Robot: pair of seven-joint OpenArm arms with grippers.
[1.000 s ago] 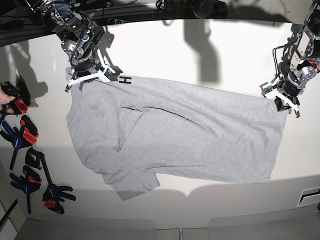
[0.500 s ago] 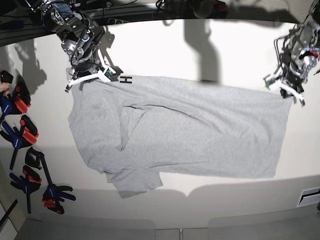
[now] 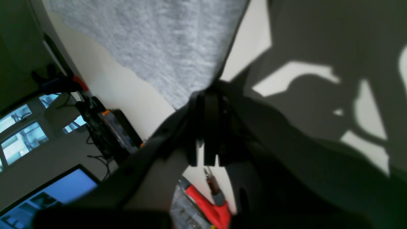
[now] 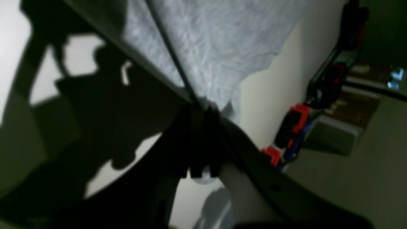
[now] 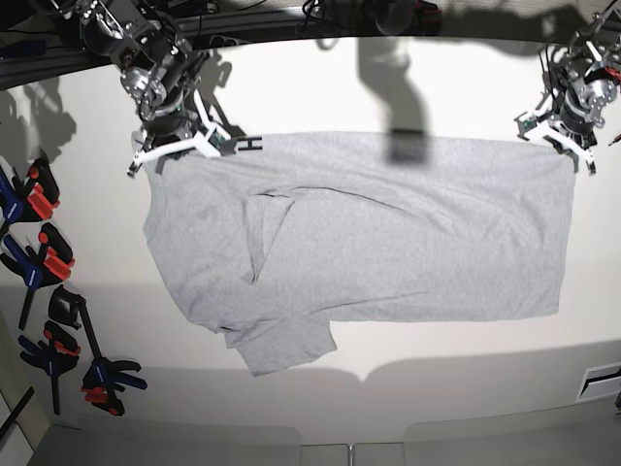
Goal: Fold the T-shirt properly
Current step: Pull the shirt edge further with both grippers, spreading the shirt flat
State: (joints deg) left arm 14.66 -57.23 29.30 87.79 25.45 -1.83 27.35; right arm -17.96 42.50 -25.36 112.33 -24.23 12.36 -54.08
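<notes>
Both grippers clamped shirt (image 5: 388, 233) top corners: left gripper (image 5: 558, 143), right gripper (image 5: 175, 146); shirt lay spread on table (image 5: 388, 78), wrist views blurry

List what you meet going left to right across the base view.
clamps → right gripper → T-shirt → left gripper

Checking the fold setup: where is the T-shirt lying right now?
In the base view the T-shirt lies spread across the middle of the white table, its far corners pinched by the right claw and left claw.
</notes>
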